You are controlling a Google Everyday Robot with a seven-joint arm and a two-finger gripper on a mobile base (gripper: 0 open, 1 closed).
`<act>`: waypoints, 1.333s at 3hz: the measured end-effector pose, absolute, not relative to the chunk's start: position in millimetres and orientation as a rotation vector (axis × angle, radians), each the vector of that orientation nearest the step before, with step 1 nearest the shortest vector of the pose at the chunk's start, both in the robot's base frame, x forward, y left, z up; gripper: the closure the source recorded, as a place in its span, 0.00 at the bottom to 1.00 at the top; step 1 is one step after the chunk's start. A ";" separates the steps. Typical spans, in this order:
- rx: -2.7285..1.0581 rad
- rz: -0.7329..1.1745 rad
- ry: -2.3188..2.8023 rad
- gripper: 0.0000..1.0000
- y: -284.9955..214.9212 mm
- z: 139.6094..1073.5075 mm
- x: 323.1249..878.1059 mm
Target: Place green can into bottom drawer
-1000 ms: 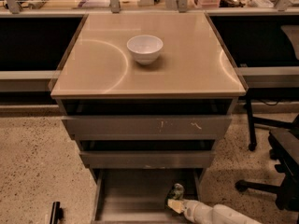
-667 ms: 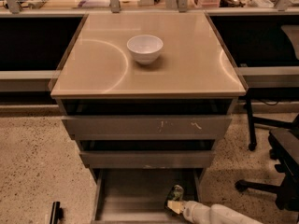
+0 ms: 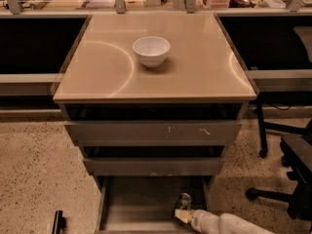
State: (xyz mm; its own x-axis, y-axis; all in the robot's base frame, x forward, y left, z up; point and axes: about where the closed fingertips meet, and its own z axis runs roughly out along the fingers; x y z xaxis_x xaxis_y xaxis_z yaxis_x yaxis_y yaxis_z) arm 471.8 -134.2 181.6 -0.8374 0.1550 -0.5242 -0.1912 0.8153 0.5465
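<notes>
Arm hasn't moved vs prev frame, my fingers (image 3: 181,212) low in bottom drawer (image 3: 139,204), right by can (image 3: 184,199), open/shut can't tell, bowl (image 3: 151,50) on tabletop (image 3: 200,69)

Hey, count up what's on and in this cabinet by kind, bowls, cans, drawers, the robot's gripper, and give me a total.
Bowls: 1, the white bowl on the cabinet top.
Cans: 1, the green can at the right of the open bottom drawer.
Drawers: 3, top drawer, middle drawer, bottom drawer.
Grippers: 1, the gripper right at the can.
Total: 6
</notes>
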 end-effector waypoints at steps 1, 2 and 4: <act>-0.027 0.812 2.431 0.36 -134.2 181.6 471.8; -0.027 0.812 2.431 0.12 -134.2 181.6 471.8; -0.027 0.813 2.431 0.00 -134.1 181.6 471.8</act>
